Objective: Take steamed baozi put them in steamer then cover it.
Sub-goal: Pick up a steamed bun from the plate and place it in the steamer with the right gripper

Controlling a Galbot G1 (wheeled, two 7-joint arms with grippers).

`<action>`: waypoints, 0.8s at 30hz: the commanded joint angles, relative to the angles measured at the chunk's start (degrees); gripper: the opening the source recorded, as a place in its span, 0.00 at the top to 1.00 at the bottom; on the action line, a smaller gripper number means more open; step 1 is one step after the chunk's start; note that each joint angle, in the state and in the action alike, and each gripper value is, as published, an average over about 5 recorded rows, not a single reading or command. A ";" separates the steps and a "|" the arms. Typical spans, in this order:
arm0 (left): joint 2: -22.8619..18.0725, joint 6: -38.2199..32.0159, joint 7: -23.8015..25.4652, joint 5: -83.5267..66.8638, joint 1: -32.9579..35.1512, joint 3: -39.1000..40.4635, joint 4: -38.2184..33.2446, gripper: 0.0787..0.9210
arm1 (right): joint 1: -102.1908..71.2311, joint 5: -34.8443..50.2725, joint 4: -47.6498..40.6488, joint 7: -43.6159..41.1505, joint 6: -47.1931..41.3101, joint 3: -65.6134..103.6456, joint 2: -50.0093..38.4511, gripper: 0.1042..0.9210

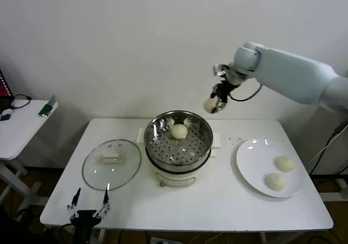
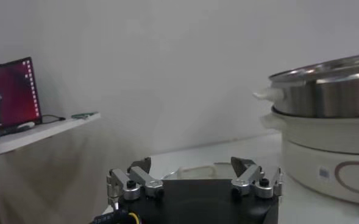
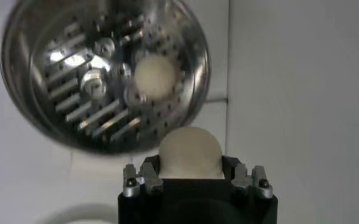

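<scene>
My right gripper (image 1: 213, 105) hangs in the air above and behind the steamer's right rim, shut on a cream-white baozi (image 3: 189, 152). The shiny steel steamer (image 1: 157, 129) sits on its white cooker base at the table's middle, with one baozi (image 1: 179, 131) inside near the back. That bun (image 3: 155, 76) also shows on the perforated floor in the right wrist view. Two more baozi (image 1: 285, 163) (image 1: 275, 181) lie on the white plate (image 1: 250, 157) at the right. The glass cover (image 1: 111, 164) lies flat left of the steamer. My left gripper (image 1: 88, 205) stands open, low at the table's front left.
A side table (image 1: 22, 124) with small items stands at the far left, and a laptop screen (image 2: 11, 91) shows there in the left wrist view. The cooker base (image 2: 325, 152) is close on one side of the left gripper.
</scene>
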 commanded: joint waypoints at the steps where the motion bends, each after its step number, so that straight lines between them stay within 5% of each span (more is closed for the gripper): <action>1: 0.21 -0.54 0.03 0.21 1.16 0.37 -0.80 0.12 | 0.54 7.93 0.83 2.96 -2.70 -3.32 11.76 0.33; 24: 0.42 -0.70 -0.02 -0.45 1.28 0.05 -0.83 0.12 | -7.07 8.62 -1.31 4.49 -3.19 -11.35 19.61 0.33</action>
